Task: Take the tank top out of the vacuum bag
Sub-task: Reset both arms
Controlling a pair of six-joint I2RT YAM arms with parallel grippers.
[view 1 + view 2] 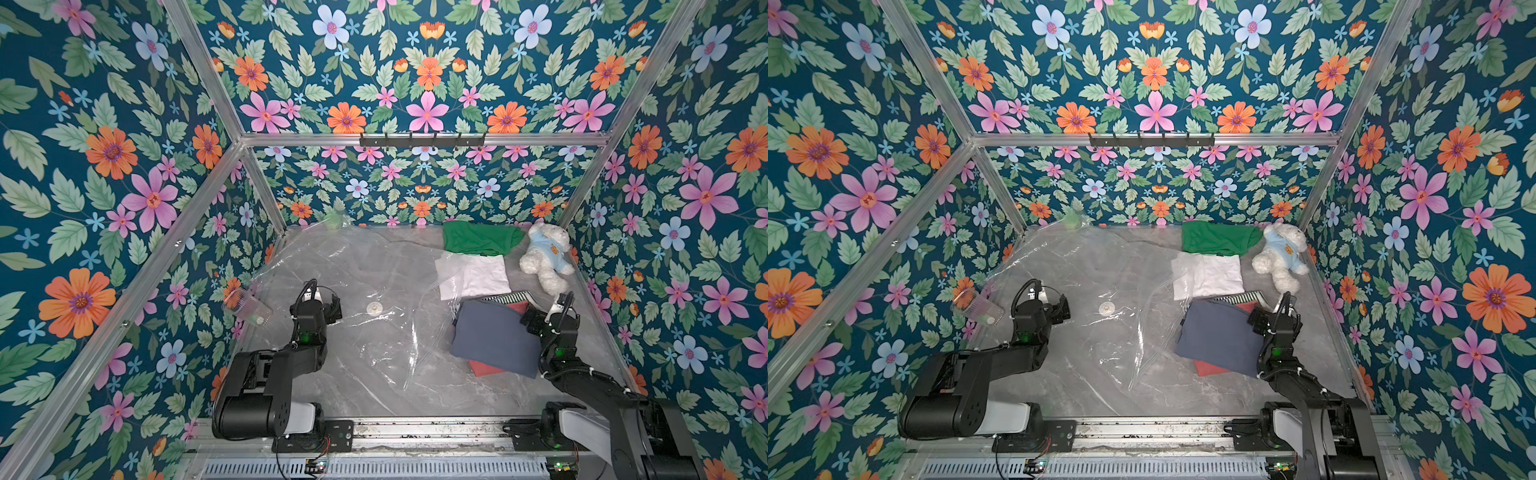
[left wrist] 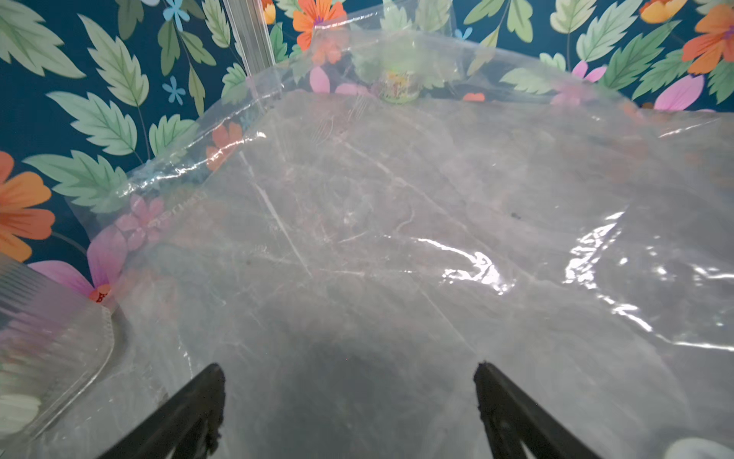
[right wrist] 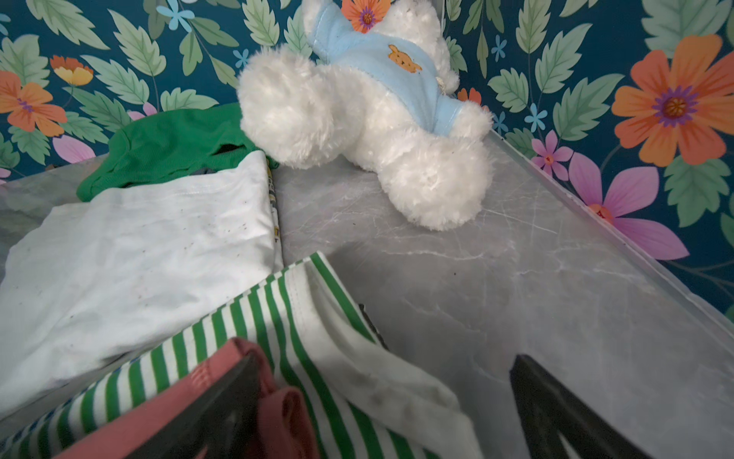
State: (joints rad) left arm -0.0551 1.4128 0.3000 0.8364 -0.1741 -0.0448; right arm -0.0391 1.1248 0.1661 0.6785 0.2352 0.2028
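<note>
Bag (image 1: 340, 266): a large clear crinkly plastic vacuum bag is lying flat and looking empty, spreading from centre to 10 o'clock on the grey marbled surface (image 1: 415, 399), with its small round white valve disc (image 1: 374, 308) facing up.
Tank top: this is probably the coral-red strappy garment (image 3: 167, 413), though I cannot tell for certain. It is lying outside the bag in the clothes pile at 3 o'clock, over a green-and-white striped garment (image 3: 302, 318) and under a slate-blue folded garment (image 1: 494, 336).
Left fingers (image 2: 190, 409): spreading wide, holding nothing, hovering over the bag at 9 o'clock.
Right fingers (image 3: 556, 409): standing wide apart, gripping nothing, hanging over the pile's far edge.
Doing it well: lifting both arms straight clear, avoiding snagging straps or film.
Top views: showing both arms, the whole bag, and a white folded garment (image 1: 484, 274) sitting partly under clear film.
Right wrist view: alone showing the stripes and coral straps plainly.
Left wrist view: showing mostly film.
</note>
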